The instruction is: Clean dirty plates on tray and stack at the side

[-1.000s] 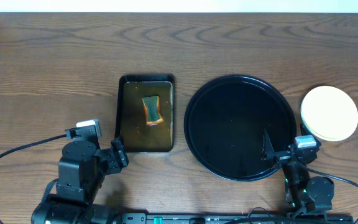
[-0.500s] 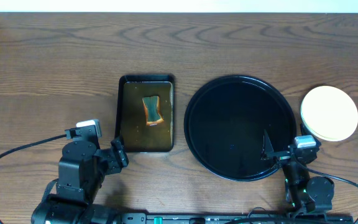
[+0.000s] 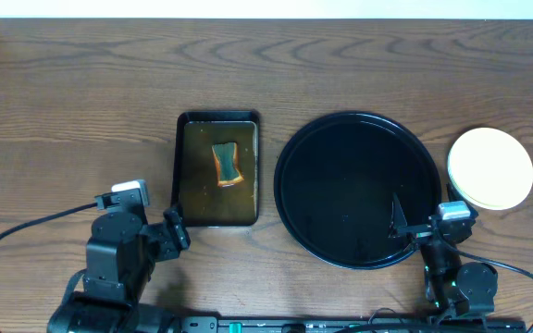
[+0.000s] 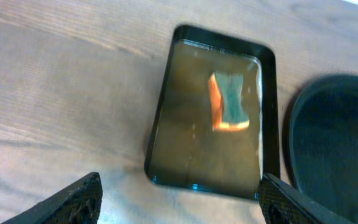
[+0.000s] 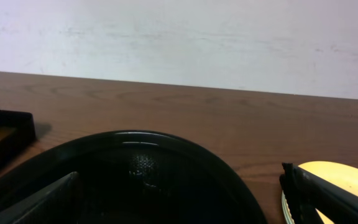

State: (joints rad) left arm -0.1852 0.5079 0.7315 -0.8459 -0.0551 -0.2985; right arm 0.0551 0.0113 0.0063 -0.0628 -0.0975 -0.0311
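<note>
Sitting in a stack at the right edge of the overhead frame, the plates (image 3: 490, 167) rest on the wooden table (image 3: 63, 111) just outside the tray (image 3: 340, 176), close beside its right rim; the top one is pale yellow and plain, and how many lie under it cannot be counted. The tray, round, glossy and black with a raised rim, fills the centre right of that frame. Just left of it, across a narrow strip of wood, stands a dark rectangular pan (image 3: 178, 171) of brownish liquid with an orange and green sponge (image 3: 226, 164) near its middle. The left gripper (image 4: 179, 205) hangs at the lower left of the overhead frame, over bare table near the pan's lower left corner; its wrist view shows two dark fingers at the bottom corners, spread wide, with only wood and the pan's near edge between them. The right gripper (image 5: 185, 199) sits over the tray's lower right rim; its wrist view shows the fingers far apart, pinching nothing, the tray's black floor between them, the yellow plate at the lower right and a pale wall (image 5: 179, 37) across the top. A black cable (image 3: 26, 227) loops over the table at the lower left
</note>
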